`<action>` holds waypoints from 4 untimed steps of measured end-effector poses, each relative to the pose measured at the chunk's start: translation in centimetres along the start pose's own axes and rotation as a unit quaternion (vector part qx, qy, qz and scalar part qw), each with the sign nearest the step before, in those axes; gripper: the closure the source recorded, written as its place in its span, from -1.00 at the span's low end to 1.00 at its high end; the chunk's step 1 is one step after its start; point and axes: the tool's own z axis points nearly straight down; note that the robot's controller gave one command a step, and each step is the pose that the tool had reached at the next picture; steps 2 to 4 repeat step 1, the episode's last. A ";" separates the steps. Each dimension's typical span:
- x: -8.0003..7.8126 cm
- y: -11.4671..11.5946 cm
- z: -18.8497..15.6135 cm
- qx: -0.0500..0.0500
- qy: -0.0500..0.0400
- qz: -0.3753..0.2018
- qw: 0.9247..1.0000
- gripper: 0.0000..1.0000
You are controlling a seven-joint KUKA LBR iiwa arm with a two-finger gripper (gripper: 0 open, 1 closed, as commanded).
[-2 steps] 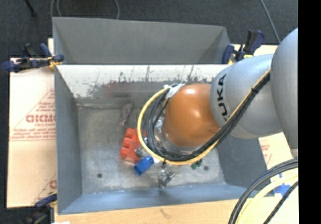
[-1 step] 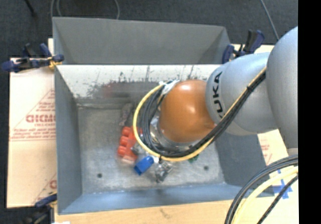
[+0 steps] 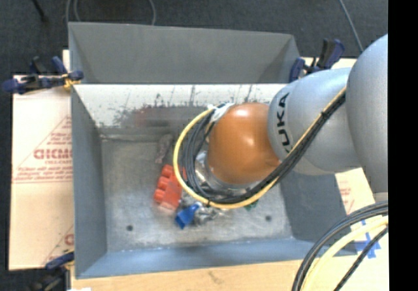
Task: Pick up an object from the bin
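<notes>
End effector is hidden under orange wrist cover (image 3: 238,143), mid-frame; open/closed can't be told. Red block (image 3: 168,188) & blue piece (image 3: 185,216) lie close together below-left: both could be pinched, or one knocked away.

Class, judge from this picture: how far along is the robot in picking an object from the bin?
Done: the arm is down inside the bin, its orange wrist cover low over the floor. In hand: nothing seen held; a red block and a small blue piece lie beside the cover. Left: grasping one and lifting it out.
</notes>
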 end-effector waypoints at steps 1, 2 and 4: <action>0.6 -1.6 -13.9 -0.004 0.011 -0.004 1.000 1.00; 0.6 -1.6 -13.9 -0.004 0.011 -0.004 1.000 1.00; 0.6 -1.6 -13.9 -0.004 0.011 -0.004 1.000 1.00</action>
